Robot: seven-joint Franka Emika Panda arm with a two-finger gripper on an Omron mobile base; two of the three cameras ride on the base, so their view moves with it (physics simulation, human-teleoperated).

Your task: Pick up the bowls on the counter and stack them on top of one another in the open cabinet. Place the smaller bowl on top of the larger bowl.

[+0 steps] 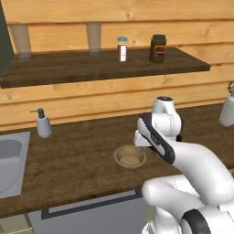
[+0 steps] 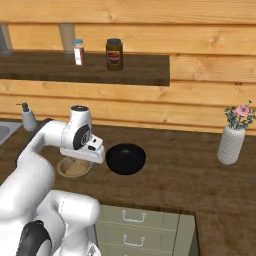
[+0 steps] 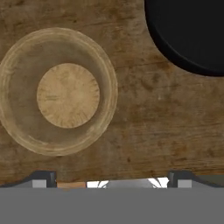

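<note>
The smaller bowl (image 1: pixel 130 156) (image 2: pixel 75 170), tan with a thick rim, sits upright on the dark wood counter (image 1: pixel 77 155). The larger bowl (image 2: pixel 125 158), glossy black, rests just to its right, with a strip of bare counter between them. My gripper (image 2: pixel 77 159) hangs over the tan bowl's near right side, pointing straight down. In the hand view the tan bowl (image 3: pixel 59 92) lies at the left and the black bowl (image 3: pixel 192 30) at the top right. The gripper (image 3: pixel 111 178) is open, with its fingertips (image 3: pixel 43 177) wide apart and nothing between them.
A soap dispenser (image 1: pixel 43 124) and a steel sink (image 1: pixel 9 164) are at the counter's left. A wall shelf (image 1: pixel 91 66) with jars hangs above. A white vase (image 2: pixel 231 145) with flowers stands at the right. A sage-grey panel (image 1: pixel 3 41) shows at the upper left edge.
</note>
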